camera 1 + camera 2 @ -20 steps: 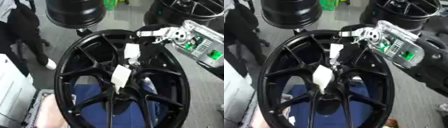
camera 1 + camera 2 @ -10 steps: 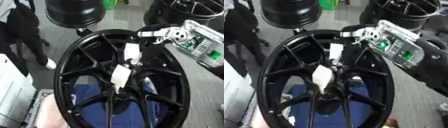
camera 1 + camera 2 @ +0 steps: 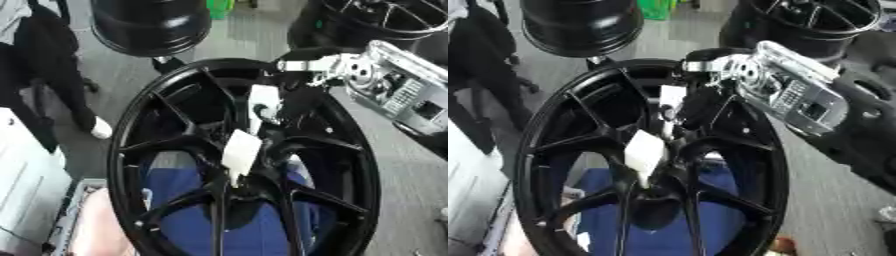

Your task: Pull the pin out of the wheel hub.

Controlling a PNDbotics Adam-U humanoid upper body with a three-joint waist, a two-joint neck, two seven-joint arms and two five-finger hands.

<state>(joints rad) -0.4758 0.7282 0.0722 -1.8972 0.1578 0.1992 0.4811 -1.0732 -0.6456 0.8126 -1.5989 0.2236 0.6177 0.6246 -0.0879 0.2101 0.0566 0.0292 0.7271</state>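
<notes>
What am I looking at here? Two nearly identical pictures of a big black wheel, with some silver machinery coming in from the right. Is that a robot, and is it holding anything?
Yes. Both pictures come from the two eyes of one camera in a humanoid robot's head, looking down, so they nearly match. The silver and black machinery is the robot's right arm, reaching in from the right. Its dark right hand is down among the spokes of the wheel, near the middle, where white blocks stand. The hand is black against black, so I cannot tell whether its fingers are closed on anything, and I cannot make out the pin it is meant to pull. The left hand is not visible. Something blue lies under the wheel, and other wheels stand behind.
</notes>
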